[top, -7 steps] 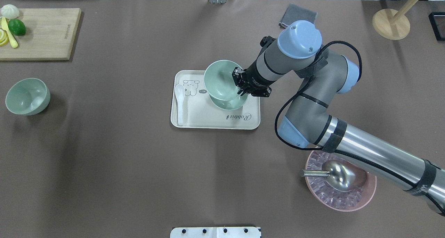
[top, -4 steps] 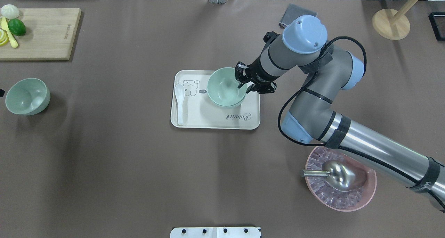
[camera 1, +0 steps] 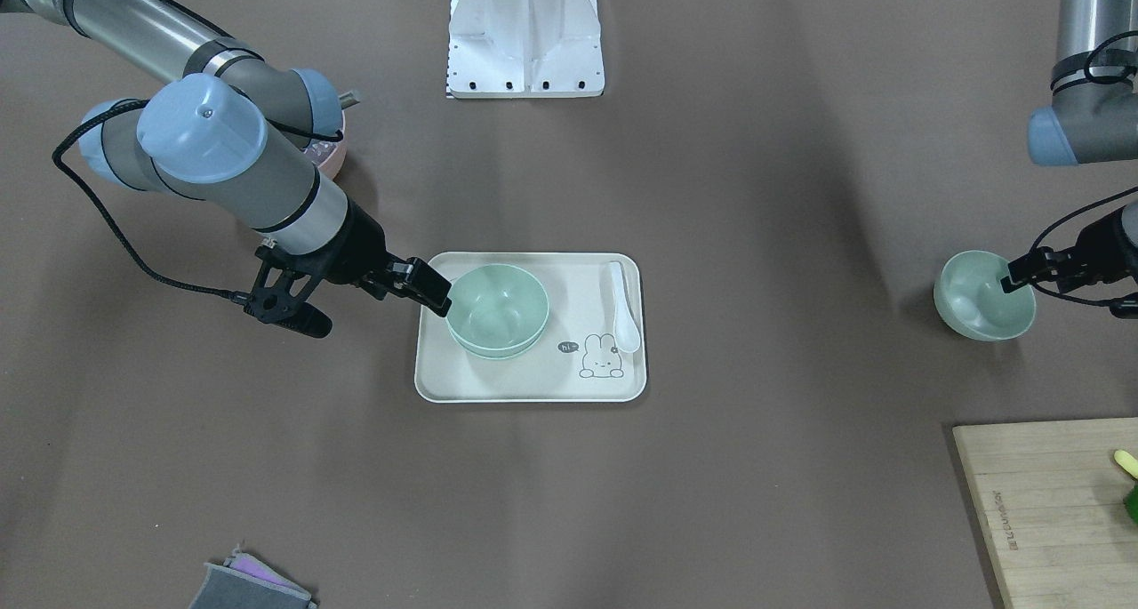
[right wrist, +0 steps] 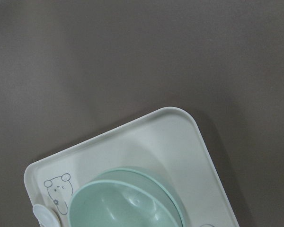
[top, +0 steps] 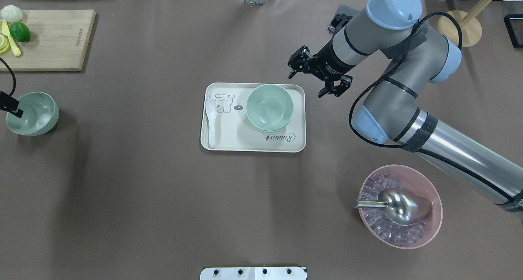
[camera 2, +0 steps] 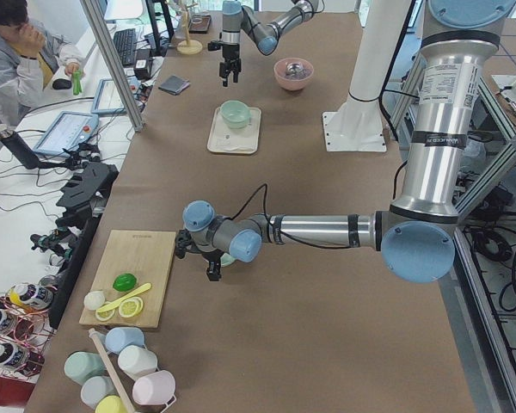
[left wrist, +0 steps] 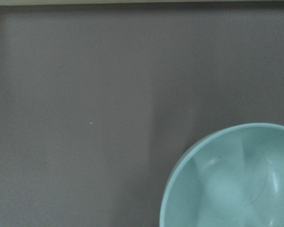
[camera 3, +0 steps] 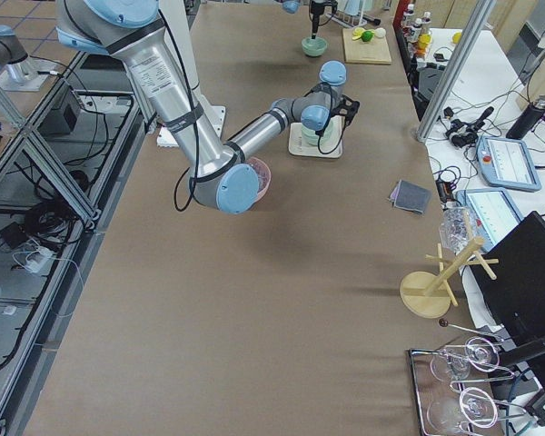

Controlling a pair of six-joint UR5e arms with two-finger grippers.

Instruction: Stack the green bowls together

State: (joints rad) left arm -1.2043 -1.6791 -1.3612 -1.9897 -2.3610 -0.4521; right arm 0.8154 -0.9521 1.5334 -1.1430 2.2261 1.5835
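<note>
Holding right end effector (top: 305,84) apart, empty, beside stacked green bowls (top: 269,107); poising left end effector (camera 1: 1013,282) at lone green bowl (camera 1: 978,311), open, not gripping.

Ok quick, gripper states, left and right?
Left gripper: open, straddling the lone bowl at its rim, not gripping it.
Right gripper: open, empty, clear of the stacked bowls.

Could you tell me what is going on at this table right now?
Two green bowls sit nested on the tray. The right gripper hangs open beside the tray, holding nothing. The left gripper is at the rim of the third green bowl, alone on the table; it is open, not gripping the bowl.
</note>
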